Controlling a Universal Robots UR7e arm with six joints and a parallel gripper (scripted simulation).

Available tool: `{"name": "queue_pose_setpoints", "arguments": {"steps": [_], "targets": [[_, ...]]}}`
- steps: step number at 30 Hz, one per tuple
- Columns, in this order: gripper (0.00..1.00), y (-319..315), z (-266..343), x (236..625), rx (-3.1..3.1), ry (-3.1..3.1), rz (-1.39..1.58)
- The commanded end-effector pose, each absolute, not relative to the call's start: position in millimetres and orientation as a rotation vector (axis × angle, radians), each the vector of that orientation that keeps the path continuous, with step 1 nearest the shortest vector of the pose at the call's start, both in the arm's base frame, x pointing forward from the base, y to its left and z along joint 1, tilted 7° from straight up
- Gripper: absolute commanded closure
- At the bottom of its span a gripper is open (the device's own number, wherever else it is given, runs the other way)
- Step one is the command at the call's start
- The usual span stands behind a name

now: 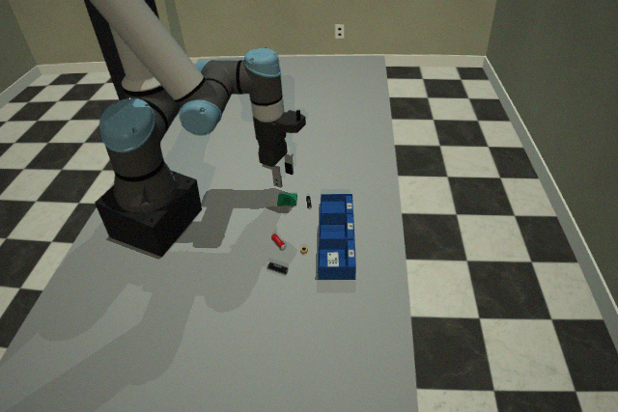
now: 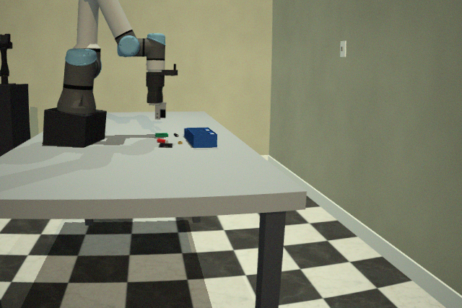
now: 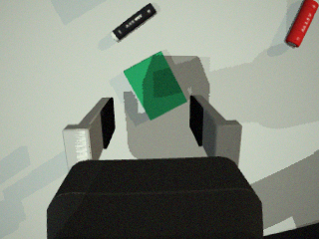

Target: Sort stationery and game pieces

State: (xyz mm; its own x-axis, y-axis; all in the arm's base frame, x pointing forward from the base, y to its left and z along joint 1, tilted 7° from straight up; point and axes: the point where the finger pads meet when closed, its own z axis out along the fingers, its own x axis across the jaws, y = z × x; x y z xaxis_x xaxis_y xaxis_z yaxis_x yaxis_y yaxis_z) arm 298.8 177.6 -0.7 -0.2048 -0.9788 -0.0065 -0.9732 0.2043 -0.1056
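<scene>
My gripper (image 1: 282,173) (image 2: 161,113) (image 3: 152,112) is open and empty, hanging a little above a flat green block (image 1: 288,199) (image 2: 161,134) (image 3: 154,83) that lies between the fingers in the wrist view. A small black pen-like stick (image 1: 309,202) (image 2: 175,135) (image 3: 135,22) lies just right of the block. A row of three blue bins (image 1: 335,235) (image 2: 201,137) stands to the right. The nearest bin holds a white domino (image 1: 332,260). The bin labels are too small to read.
A red cylinder (image 1: 278,241) (image 2: 162,141) (image 3: 302,22), a yellow nut (image 1: 303,249) (image 2: 179,143) and a black chip (image 1: 277,267) (image 2: 165,145) lie left of the bins. The arm's base (image 1: 148,220) stands at the table's left.
</scene>
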Motion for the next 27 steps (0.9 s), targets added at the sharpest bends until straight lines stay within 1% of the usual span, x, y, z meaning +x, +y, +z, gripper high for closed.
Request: {"name": "queue_pose_setpoints", "arguments": {"steps": [1,14,27], "targets": [[0.0,177.5,-0.3,299.2,-2.116,2.223,-0.132],[0.0,171.5,0.3,303.9,-2.438,1.876,-0.151],[0.0,172.3,0.7,304.6,-2.439,1.874,-0.152]]}}
